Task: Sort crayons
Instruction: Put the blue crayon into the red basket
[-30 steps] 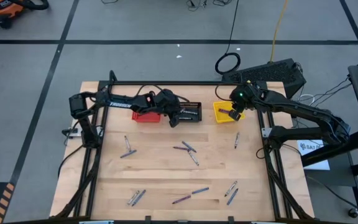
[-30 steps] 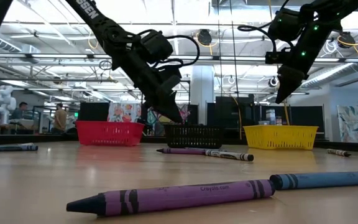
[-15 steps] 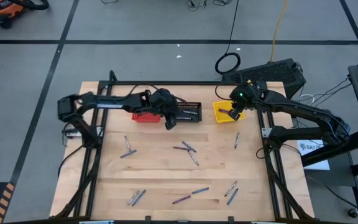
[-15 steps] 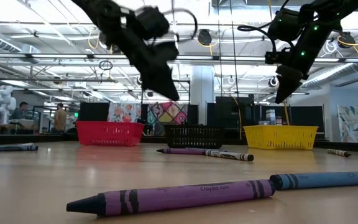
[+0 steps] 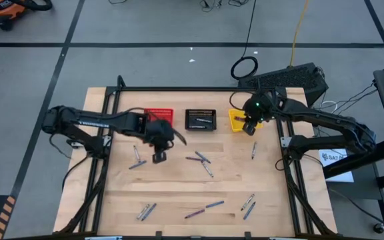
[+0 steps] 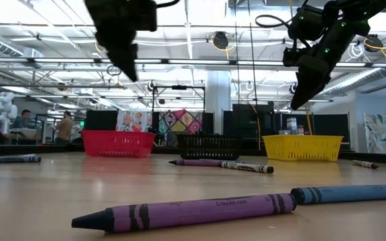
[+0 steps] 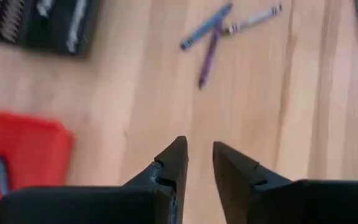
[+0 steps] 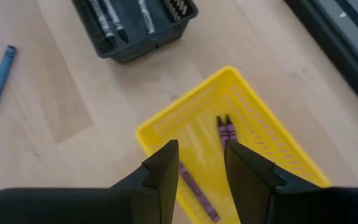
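Note:
Several crayons lie flat on the wooden table: a crossed cluster (image 5: 199, 159) in the middle, two (image 5: 137, 158) at the left, one (image 5: 254, 150) at the right, and more (image 5: 205, 208) along the near edge. A purple crayon (image 6: 186, 213) lies nearest in the low view. My left gripper (image 5: 159, 157) (image 7: 199, 155) hangs open and empty above bare wood in front of the red basket (image 5: 157, 115). My right gripper (image 5: 249, 127) (image 8: 201, 163) hangs open and empty over the yellow basket (image 8: 253, 143), where purple crayons (image 8: 227, 130) lie.
The red basket, the black basket (image 5: 201, 120) with grey crayons (image 8: 107, 15) and the yellow basket (image 5: 239, 120) stand in a row at the table's far edge. A black frame (image 5: 179, 89) rims the table. There is free wood between the crayon groups.
My left gripper has drawn back from over the black basket, rising and swinging toward the table's left and near side, and now hangs in front of the red basket. My right gripper has turned a little at the wrist over the yellow basket.

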Controlling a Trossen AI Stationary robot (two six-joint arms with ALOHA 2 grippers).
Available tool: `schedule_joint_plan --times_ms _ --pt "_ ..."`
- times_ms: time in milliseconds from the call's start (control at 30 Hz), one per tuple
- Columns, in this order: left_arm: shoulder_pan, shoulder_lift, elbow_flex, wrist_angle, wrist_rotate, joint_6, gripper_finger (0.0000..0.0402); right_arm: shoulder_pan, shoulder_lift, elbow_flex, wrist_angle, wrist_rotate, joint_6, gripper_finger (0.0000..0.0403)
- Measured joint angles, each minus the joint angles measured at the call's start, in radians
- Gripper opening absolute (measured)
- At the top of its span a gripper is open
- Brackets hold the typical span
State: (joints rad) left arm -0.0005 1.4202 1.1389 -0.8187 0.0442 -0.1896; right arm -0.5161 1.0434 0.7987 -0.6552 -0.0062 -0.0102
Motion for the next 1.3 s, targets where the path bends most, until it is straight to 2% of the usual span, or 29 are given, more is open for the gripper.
schedule_joint_plan --times_ms 200,433,633,800,1033,1133,1300 --pt "-0.117 0.0 -0.001 -0.16 -0.018 -0.162 0.0081 0.068 0.0 0.0 0.001 0.0 0.078 0.0116" --pt "-0.233 0.002 -0.001 -0.247 -0.09 -0.302 0.0081 0.163 0.0 0.0 0.0 -0.005 0.176 0.0116" --pt "-0.308 0.002 -0.001 -0.246 -0.105 -0.389 0.0081 0.248 0.0 0.0 -0.025 -0.103 0.307 0.0116" --pt "-0.362 0.002 -0.001 -0.245 -0.13 -0.457 0.0081 0.322 0.0 0.0 -0.11 -0.181 0.44 0.0116" --pt "-0.409 0.002 -0.002 -0.234 -0.193 -0.486 0.0081 0.461 0.0 0.0 -0.251 -0.177 0.601 0.0116" --pt "-0.417 0.002 -0.002 -0.227 -0.219 -0.486 0.0081 0.519 0.0 0.0 -0.233 -0.166 0.645 0.0116" --pt "-0.417 0.002 -0.002 -0.166 -0.242 -0.485 0.0081 0.595 0.009 0.0 -0.13 -0.067 0.66 0.0116"
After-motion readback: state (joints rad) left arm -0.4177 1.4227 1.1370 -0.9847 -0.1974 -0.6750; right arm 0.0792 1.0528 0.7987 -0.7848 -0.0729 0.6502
